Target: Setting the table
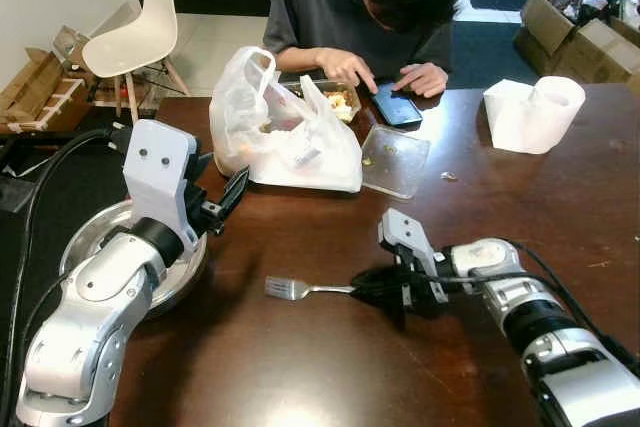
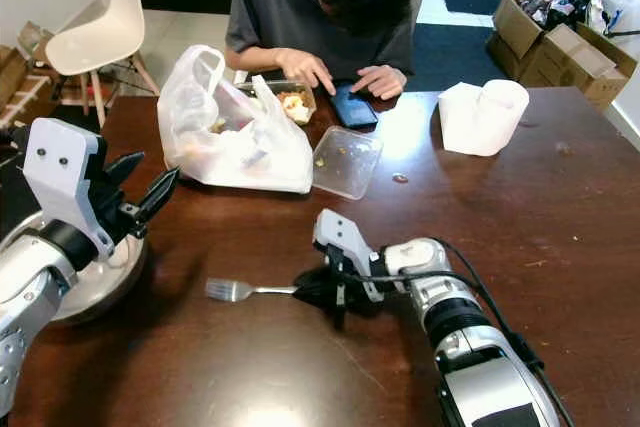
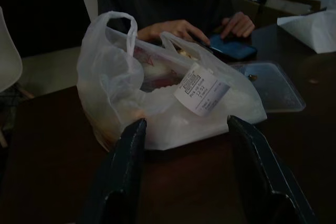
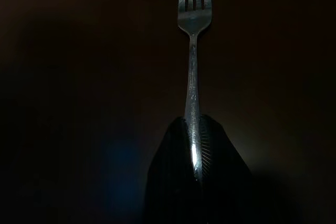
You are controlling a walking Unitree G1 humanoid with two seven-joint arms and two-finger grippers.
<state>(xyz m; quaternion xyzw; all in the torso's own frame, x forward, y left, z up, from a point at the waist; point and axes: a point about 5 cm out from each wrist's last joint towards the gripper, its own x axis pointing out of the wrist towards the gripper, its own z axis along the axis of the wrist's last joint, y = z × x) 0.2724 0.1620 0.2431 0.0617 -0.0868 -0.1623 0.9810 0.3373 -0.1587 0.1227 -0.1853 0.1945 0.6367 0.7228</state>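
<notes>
Both grippers work: right gripper (image 1: pixel 372 289) clamps the fork (image 1: pixel 300 289) mid-table, left gripper (image 1: pixel 228 195) spread beside the plate (image 1: pixel 95 232).

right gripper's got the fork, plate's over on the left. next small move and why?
Probably slide the silver metal fork left toward the round metal plate and set it beside the rim. The right gripper is shut on the fork's handle, tines pointing at the plate, with bare brown wooden table between them. The left gripper hovers open above the plate, near the white plastic bag.
</notes>
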